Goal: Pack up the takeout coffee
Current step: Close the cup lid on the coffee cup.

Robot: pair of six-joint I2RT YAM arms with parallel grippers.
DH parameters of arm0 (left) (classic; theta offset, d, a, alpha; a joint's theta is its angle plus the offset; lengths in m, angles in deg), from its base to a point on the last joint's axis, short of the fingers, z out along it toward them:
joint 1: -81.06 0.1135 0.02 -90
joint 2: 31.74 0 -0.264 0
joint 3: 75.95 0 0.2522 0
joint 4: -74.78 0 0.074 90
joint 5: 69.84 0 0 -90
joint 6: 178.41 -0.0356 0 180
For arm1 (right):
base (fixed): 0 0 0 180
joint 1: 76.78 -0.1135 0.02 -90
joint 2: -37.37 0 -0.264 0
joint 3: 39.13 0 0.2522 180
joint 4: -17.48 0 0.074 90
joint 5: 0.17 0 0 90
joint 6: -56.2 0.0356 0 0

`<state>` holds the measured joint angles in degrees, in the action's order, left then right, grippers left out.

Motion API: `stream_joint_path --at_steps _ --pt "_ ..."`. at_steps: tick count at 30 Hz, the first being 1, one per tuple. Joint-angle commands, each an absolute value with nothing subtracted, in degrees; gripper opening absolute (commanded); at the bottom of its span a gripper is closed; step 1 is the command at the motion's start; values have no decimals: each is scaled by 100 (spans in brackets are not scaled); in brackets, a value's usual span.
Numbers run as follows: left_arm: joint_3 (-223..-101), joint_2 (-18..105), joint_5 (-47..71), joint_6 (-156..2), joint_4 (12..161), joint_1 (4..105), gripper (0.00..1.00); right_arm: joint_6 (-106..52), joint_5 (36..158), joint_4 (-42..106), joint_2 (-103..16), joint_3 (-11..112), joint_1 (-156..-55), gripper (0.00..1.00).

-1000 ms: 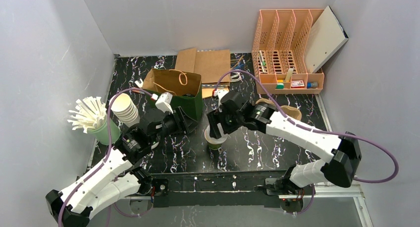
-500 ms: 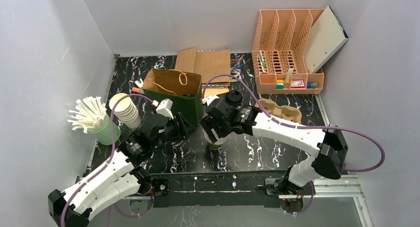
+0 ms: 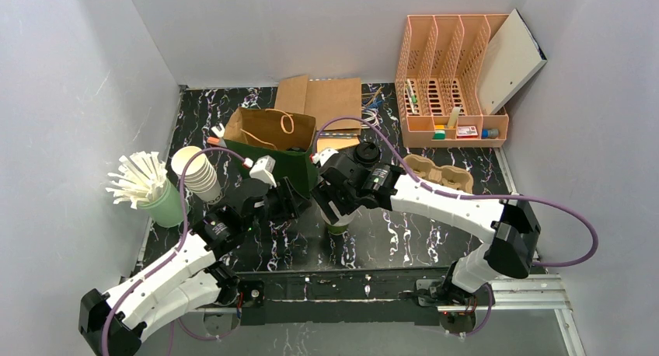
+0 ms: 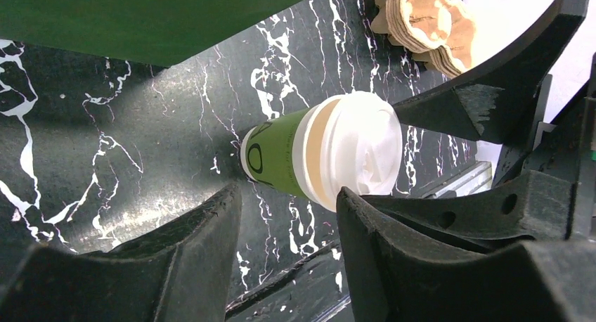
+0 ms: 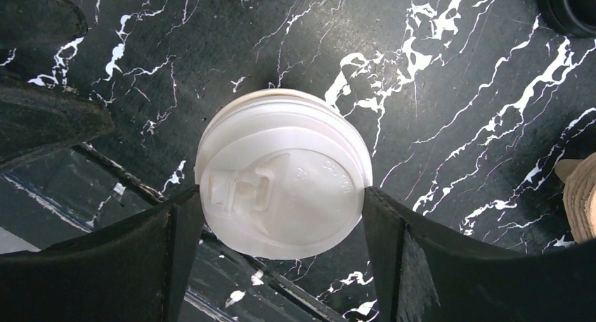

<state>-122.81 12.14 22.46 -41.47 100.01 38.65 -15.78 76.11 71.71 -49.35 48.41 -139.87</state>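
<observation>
Black, white-veined tabletop point(image 3: 412, 239) lies nearest us. On it, between the two arms, we see the coffee cup point(image 4: 277, 153) standing upright, green-bodied with its white lid point(image 5: 281, 171) at the mouth but not yet seated. Our right gripper point(image 5: 281, 195) reaches over it from above. Its jaws stand wide and press against opposite sides of the lid's rim, so we read it as clamped on the lid. Our left gripper point(image 4: 288, 195) sits low just to the cup's left and points at it, its fingers parted with nothing between them and apart from the cup. Further left we find a green holder point(image 3: 167, 207) full of white sticks point(image 3: 140, 179), and beside it a leaning stack of paper cups point(image 3: 197, 172). Just beyond both grippers stands the green paper bag point(image 3: 299, 165), its mouth open. To the right lie moulded cardboard carriers point(image 3: 439, 172). Farthest back we see flat brown bags point(image 3: 326, 99) and the orange file rack point(image 3: 451, 76) by the wall.
</observation>
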Motion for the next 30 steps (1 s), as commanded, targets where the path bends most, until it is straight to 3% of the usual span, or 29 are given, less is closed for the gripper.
stream_joint_path --at_steps 1,10,15,30 --pt "-12183 1230 2221 -4124 9855 3844 51 -1661 7640 7114 -5027 5116 -14022 86" --pt "-12013 1455 2064 -4070 9654 3836 51 -1718 7704 7114 -5121 5180 -14024 87" --pt "-11832 1592 2016 -3997 9409 3844 50 -1752 7717 7110 -5127 5176 -14017 98" --pt "-11571 1575 1895 -3954 8881 3841 48 -1781 8044 6900 -4815 5258 -14023 98"
